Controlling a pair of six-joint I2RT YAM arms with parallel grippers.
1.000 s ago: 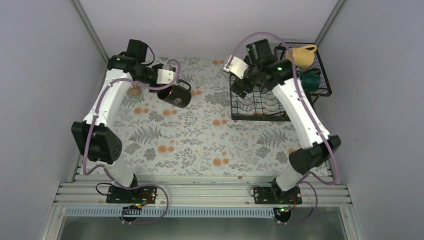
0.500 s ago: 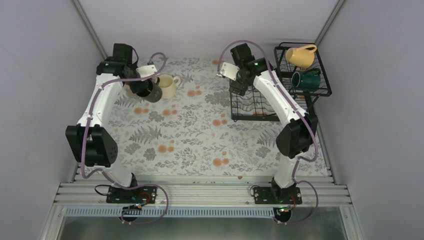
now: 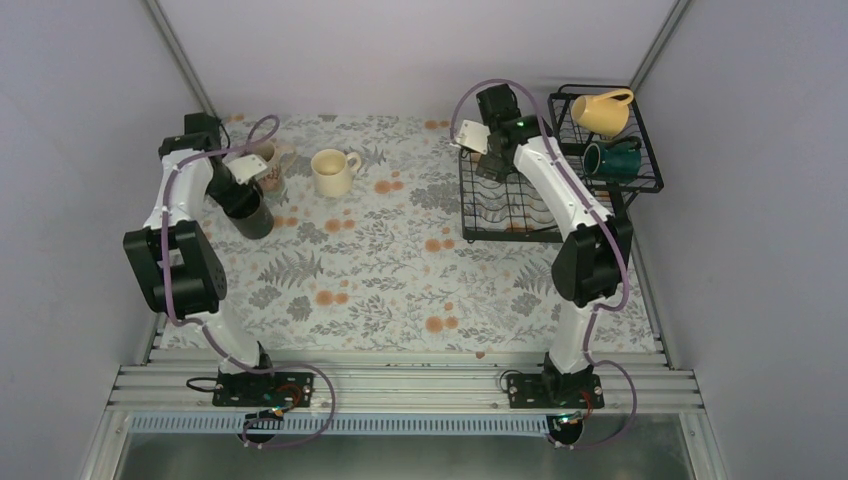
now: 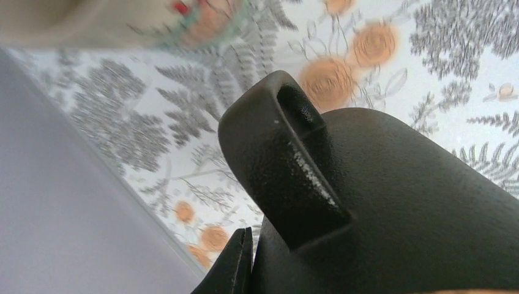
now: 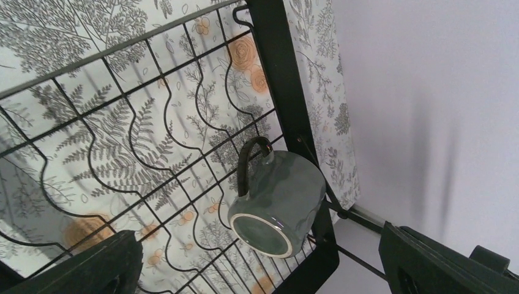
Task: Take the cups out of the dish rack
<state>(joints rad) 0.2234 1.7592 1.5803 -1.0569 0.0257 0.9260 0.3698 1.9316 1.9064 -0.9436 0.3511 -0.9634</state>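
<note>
Right gripper (image 3: 488,166) hung spread wide over the dish rack (image 3: 520,232) tray. The grey-green mug (image 5: 278,205) lay on its side right between its fingers, base toward the wrist camera, handle on the far side. Left gripper (image 3: 238,188) was busy, clamped on the black mug (image 3: 252,218) low at the table's (image 3: 400,270) left.

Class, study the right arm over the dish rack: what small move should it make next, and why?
Probably lower the right gripper, open and empty, onto the grey-green mug. The mug lies on its side in a corner of the dish rack, roughly centred below the gripper and not yet touched.
</note>
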